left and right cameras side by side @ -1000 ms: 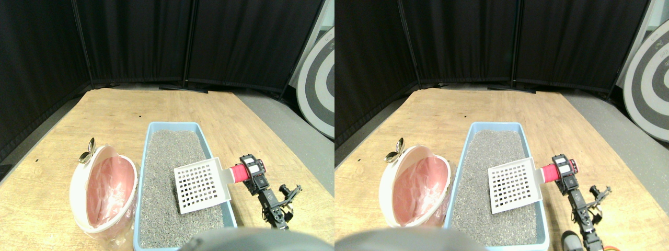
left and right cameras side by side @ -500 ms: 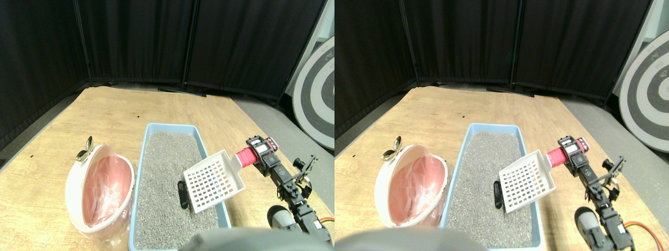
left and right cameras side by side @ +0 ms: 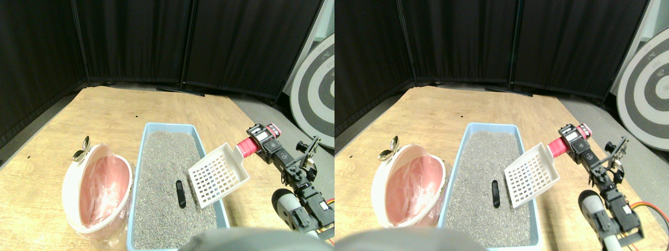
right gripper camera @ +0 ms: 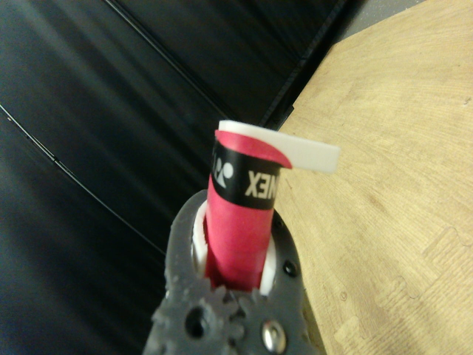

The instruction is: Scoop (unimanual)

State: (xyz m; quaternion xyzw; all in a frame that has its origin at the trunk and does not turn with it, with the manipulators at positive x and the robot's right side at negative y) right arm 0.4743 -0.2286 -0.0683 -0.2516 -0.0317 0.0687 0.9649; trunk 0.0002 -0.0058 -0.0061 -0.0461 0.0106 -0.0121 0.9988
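Observation:
A white slotted scoop [left and right cameras side by side: 217, 178] hangs tilted over the right side of the blue litter box [left and right cameras side by side: 137, 178], clear of the grey litter. My right gripper [left and right cameras side by side: 261, 140] is shut on its red-wrapped handle [left and right cameras side by side: 246, 147], beyond the box's right rim. A small black piece [left and right cameras side by side: 180, 193] lies on the litter just left of the scoop's lower edge. In the wrist view the red handle [right gripper camera: 240, 222] sits between the grey jaws of the gripper [right gripper camera: 236, 277], with the wooden table top beyond.
A white bin with a pink liner [left and right cameras side by side: 96, 191] lies tipped against the box's left wall, a metal clip [left and right cameras side by side: 83, 148] at its top. Black curtains close the back. A round target board [left and right cameras side by side: 313, 94] stands at the right.
The scoop has risen off the litter, tilted and drawn right, and the black piece under it now shows. My arm reaches further into view. The camera has shifted slightly.

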